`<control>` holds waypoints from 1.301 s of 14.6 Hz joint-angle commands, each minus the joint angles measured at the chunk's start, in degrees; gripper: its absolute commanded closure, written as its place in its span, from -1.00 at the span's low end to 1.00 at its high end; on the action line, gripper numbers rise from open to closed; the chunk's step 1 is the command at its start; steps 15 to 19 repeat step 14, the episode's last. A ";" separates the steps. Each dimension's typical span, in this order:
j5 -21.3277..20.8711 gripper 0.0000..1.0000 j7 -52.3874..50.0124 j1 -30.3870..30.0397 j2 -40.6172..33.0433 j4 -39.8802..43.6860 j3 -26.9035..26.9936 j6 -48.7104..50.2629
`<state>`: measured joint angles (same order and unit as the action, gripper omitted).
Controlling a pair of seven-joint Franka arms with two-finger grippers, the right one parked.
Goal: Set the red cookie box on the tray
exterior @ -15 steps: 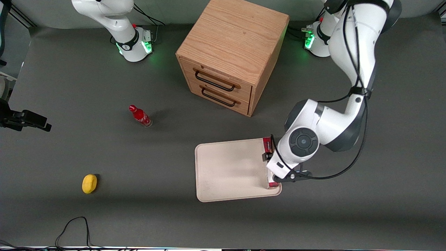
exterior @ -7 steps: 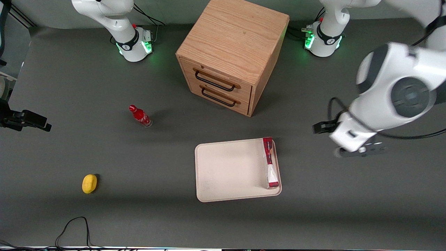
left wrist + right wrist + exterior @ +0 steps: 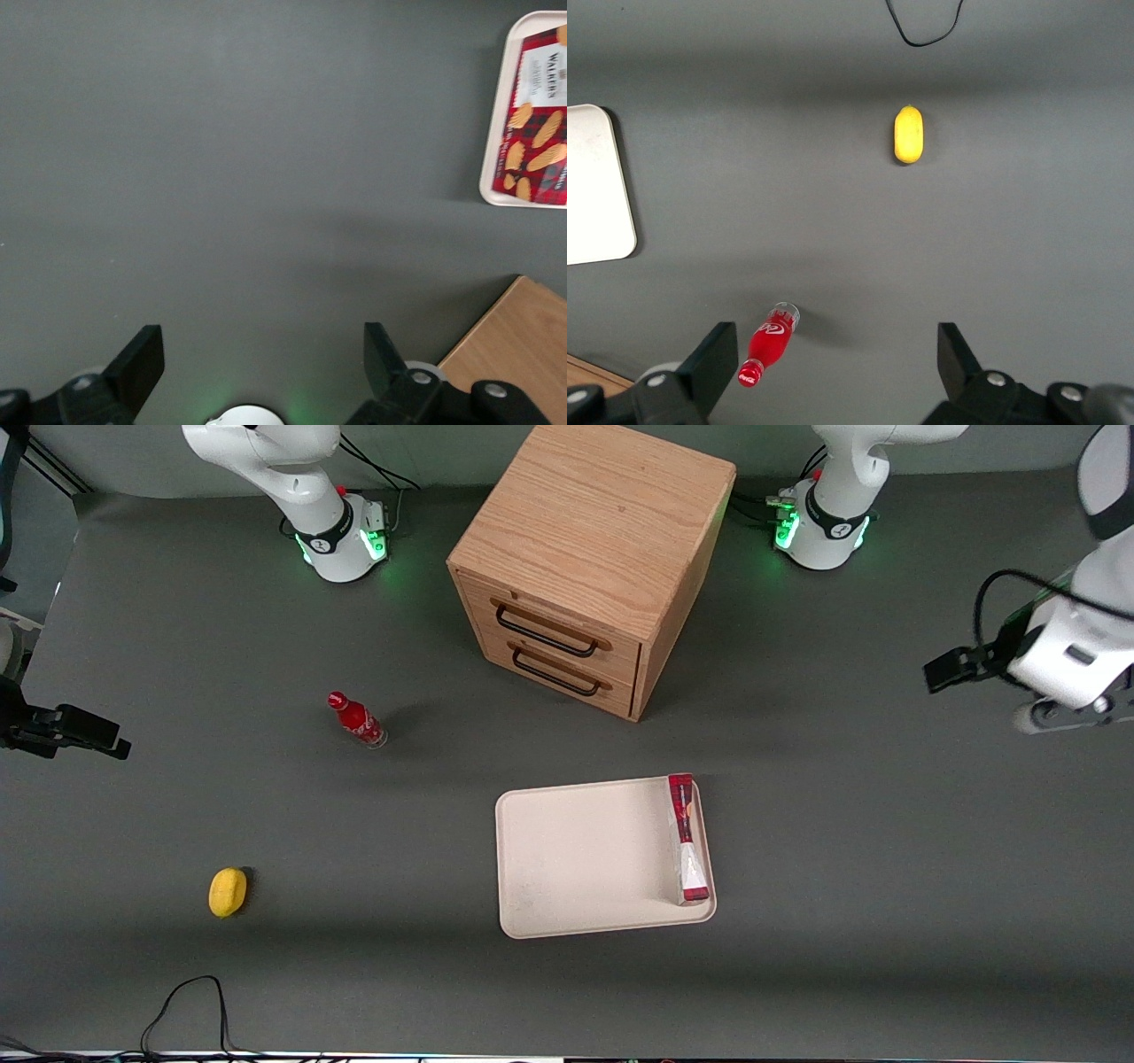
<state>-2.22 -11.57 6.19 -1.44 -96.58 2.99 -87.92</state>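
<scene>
Front view: we see the red cookie box (image 3: 687, 838) lying on the tray (image 3: 576, 859), along the tray edge that faces the working arm's end of the table, its long axis running from the tray corner nearer the wooden drawer cabinet (image 3: 589, 567) toward the corner nearer the front camera. We note that the box stands on a narrow side, its red end pointing toward the cabinet and its paler end toward the camera, and that it lies parallel to the rim and just inside it. In the left wrist view we read the box (image 3: 537, 111) by its printed red face with biscuits, again close against the tray rim (image 3: 494, 133). We find the gripper (image 3: 1067, 713) well apart from the tray, raised above bare table at the working arm's end; in the left wrist view its two fingers (image 3: 137, 363) stand wide apart with nothing between them (image 3: 257, 367). Toward the parked arm's end of the table we mark a small red bottle (image 3: 356, 720) and, nearer the front camera, a yellow object (image 3: 228, 892). The cabinet shows two drawers with dark handles, both closed.
</scene>
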 commanded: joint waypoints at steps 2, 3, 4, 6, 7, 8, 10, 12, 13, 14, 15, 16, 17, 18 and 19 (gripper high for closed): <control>-0.67 -1.00 2.78 -0.73 -5.41 -5.03 2.20 -1.55; -1.03 -1.00 3.31 -1.70 -5.15 -4.32 2.02 -1.20; -1.03 -1.00 4.88 -1.97 -4.89 -3.97 2.02 -0.76; -0.86 -1.00 6.03 -4.24 -4.01 -2.65 1.67 -0.50; -0.86 -1.00 5.95 -5.22 -4.01 -2.47 0.28 0.29; -0.86 -1.00 5.95 -5.84 -3.92 -2.21 -0.43 0.82; -0.94 -1.00 5.95 -7.68 -3.74 -2.12 -2.19 0.82; -0.94 -1.00 5.95 -7.43 -3.74 -2.12 -2.20 0.91; -0.94 -1.00 5.95 -7.25 -3.74 -2.12 -2.20 0.91; -1.03 -1.00 6.04 -7.16 -3.83 -2.12 -2.20 1.00; -1.03 -1.00 6.04 -7.16 -3.83 -2.12 -2.20 1.00; -1.03 -1.00 6.04 -7.16 -3.83 -2.12 -2.20 1.00; -1.03 -1.00 6.04 -7.16 -3.83 -2.12 -2.20 1.00; -1.03 -1.00 6.04 -7.16 -3.83 -2.12 -2.20 1.00; -1.03 -1.00 6.04 -7.16 -3.83 -2.12 -2.20 1.00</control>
